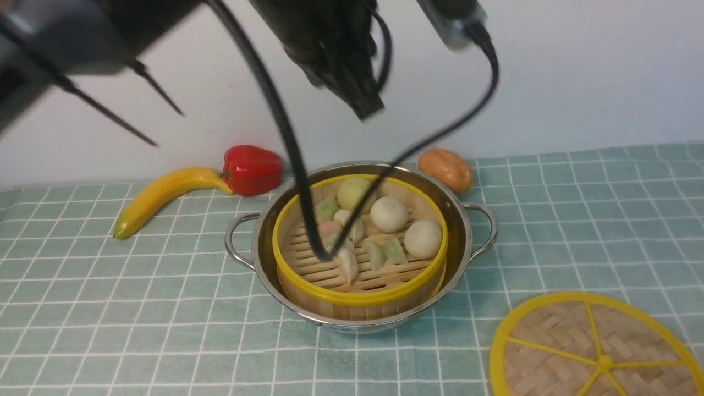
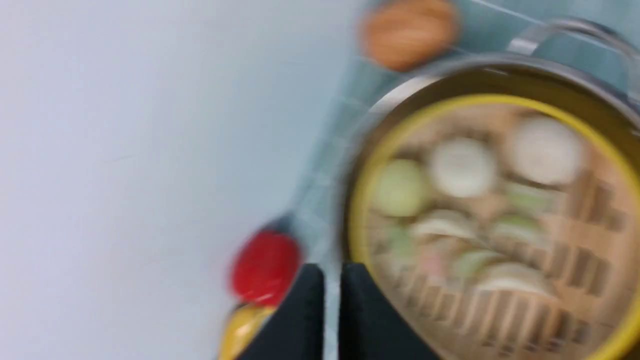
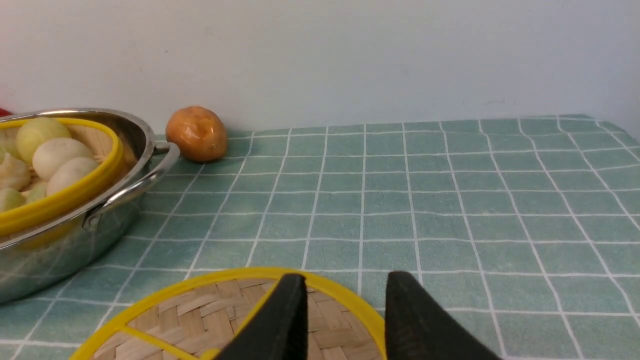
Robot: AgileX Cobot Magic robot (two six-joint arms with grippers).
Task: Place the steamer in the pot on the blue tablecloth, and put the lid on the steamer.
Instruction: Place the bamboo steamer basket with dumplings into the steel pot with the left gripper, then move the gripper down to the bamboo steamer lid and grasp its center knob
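Note:
The steamer (image 1: 360,297), a yellow-rimmed bamboo basket with pale buns and dumplings, sits inside the shiny pot (image 1: 463,220) on the blue tablecloth (image 1: 110,308). The lid (image 1: 555,352), a flat woven disc with yellow spokes, lies on the cloth at the front right. My left gripper (image 1: 368,110) hangs high above the pot's far side, its jaws almost together and empty; its blurred wrist view looks down on the steamer (image 2: 500,310) and the pot (image 2: 500,65). My right gripper (image 3: 345,282) is open and empty, held above the table, short of the lid (image 3: 200,320). It is out of the front view.
A banana (image 1: 159,195) and a red pepper (image 1: 252,169) lie behind the pot on the left, by the wall. An orange-brown potato (image 1: 446,169) lies behind the pot on the right and shows in the right wrist view (image 3: 196,133). A black cable dangles over the steamer.

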